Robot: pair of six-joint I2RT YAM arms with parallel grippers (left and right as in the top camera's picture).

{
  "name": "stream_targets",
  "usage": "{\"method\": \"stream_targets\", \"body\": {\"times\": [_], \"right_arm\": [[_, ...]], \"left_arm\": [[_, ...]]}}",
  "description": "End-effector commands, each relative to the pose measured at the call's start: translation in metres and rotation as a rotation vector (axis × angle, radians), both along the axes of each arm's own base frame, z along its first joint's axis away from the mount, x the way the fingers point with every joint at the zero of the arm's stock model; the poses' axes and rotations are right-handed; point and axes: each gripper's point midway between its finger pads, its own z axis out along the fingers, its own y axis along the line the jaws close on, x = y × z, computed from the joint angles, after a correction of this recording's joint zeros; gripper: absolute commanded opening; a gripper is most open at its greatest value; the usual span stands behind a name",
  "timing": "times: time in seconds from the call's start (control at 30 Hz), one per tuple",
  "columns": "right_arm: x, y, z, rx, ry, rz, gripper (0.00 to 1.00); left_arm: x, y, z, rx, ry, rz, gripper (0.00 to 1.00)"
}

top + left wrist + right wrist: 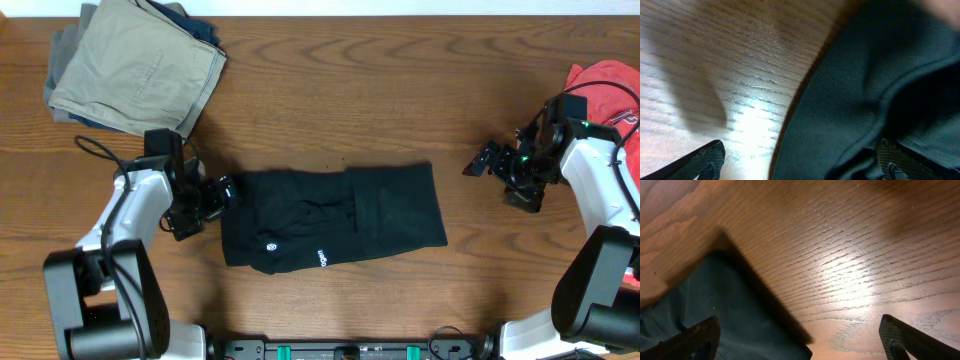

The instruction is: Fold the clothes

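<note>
The clothes [335, 215] lie folded into a rough rectangle at the middle of the table, a black garment with a small white logo and lettering near the front edge. My left gripper [218, 197] is open at the garment's left edge. In the left wrist view [800, 165] one finger [895, 160] is over the black cloth [865, 75] and the other over bare wood. My right gripper [478, 162] stands open to the right of the garment, apart from it. The right wrist view [797, 340] shows a corner of the cloth [715, 300] below its left finger; nothing is held.
Folded khaki trousers [135, 65] lie at the back left on other folded cloth. A red T-shirt [610, 85] sits at the back right, behind the right arm. A black cable [95, 150] loops beside the left arm.
</note>
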Motion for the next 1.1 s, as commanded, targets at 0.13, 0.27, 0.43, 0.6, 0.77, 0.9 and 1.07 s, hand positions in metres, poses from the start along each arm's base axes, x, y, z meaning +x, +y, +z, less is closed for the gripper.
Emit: {"method": "stream_targets", "body": {"times": [0.13,0.27,0.43,0.6,0.77,0.9,1.07], "right_arm": [[0.005,-0.003,0.009,-0.012,-0.035,0.007,0.99],[0.005,-0.003,0.009,-0.012,-0.035,0.007,0.99],[0.005,-0.003,0.009,-0.012,-0.035,0.007,0.99],[0.005,-0.003,0.009,-0.012,-0.035,0.007,0.99],[0.005,-0.003,0.009,-0.012,-0.035,0.007,0.99],[0.005,-0.003,0.009,-0.012,-0.035,0.007,0.99],[0.005,-0.003,0.009,-0.012,-0.035,0.007,0.99]], "left_arm": [[-0.005,-0.035,-0.011,-0.226,0.006,-0.132,0.98],[-0.015,-0.037,-0.021,-0.247,0.07,-0.127,0.98],[-0.026,-0.047,-0.029,-0.315,0.112,-0.174,0.98],[-0.033,-0.052,-0.034,-0.357,0.15,-0.181,0.98],[-0.036,-0.052,-0.035,-0.358,0.166,-0.178,0.98],[-0.036,-0.052,-0.035,-0.357,0.166,-0.178,0.98],[-0.041,-0.036,-0.044,-0.25,0.208,-0.168,0.98]]}}
